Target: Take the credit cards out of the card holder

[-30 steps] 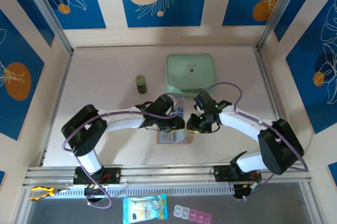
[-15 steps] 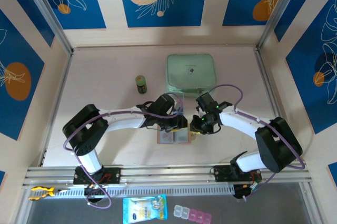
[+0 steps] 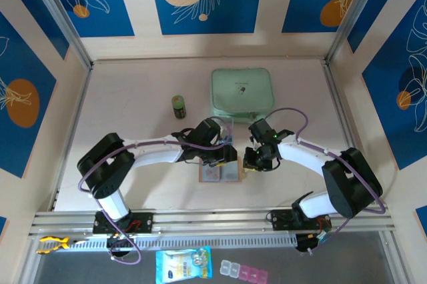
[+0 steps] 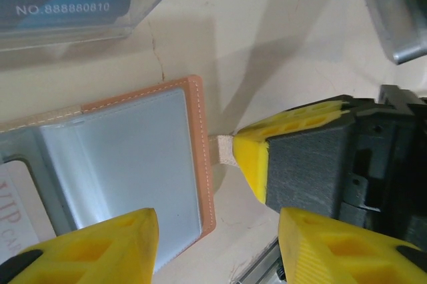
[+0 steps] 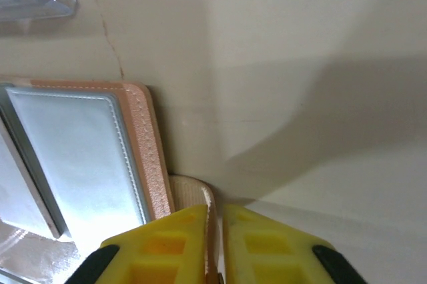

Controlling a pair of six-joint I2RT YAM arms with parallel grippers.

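The holder (image 3: 220, 175) is lying open and flat on the counter (image 3: 133, 97), near the front edge and between the two arms, with its grey-clear pockets facing up. The right hand (image 5: 215, 221) is pinching the thin tan tab (image 5: 193, 191) that is sticking out from the holder's right edge. Its fingers are pressing together with just the tab between them, so it seems to be pinning the holder in place.

The left hand (image 4: 217, 237) is hovering just over that same edge. Its fingers are standing roughly half apart and gripping nothing, and the holder's stitched border is lying in the gap between them.

A pale card (image 4: 10, 211) with red lettering is sitting in the left pocket, with just its corner showing in the left wrist view. The right pocket is looking empty, though glare on the plastic is making that hard to judge. A clear packet (image 4: 80, 4) is lying just beyond the holder, with something blue and a printed number inside. That looks to be one of the cards.

How far along the task is sitting, I cannot tell. The holder is opened and steadied, which is the groundwork. At least one card is waiting in its pocket, but whether the pulling out is already begun, I cannot tell. What is remaining is for the free left hand to reach a card edge and draw it clear.
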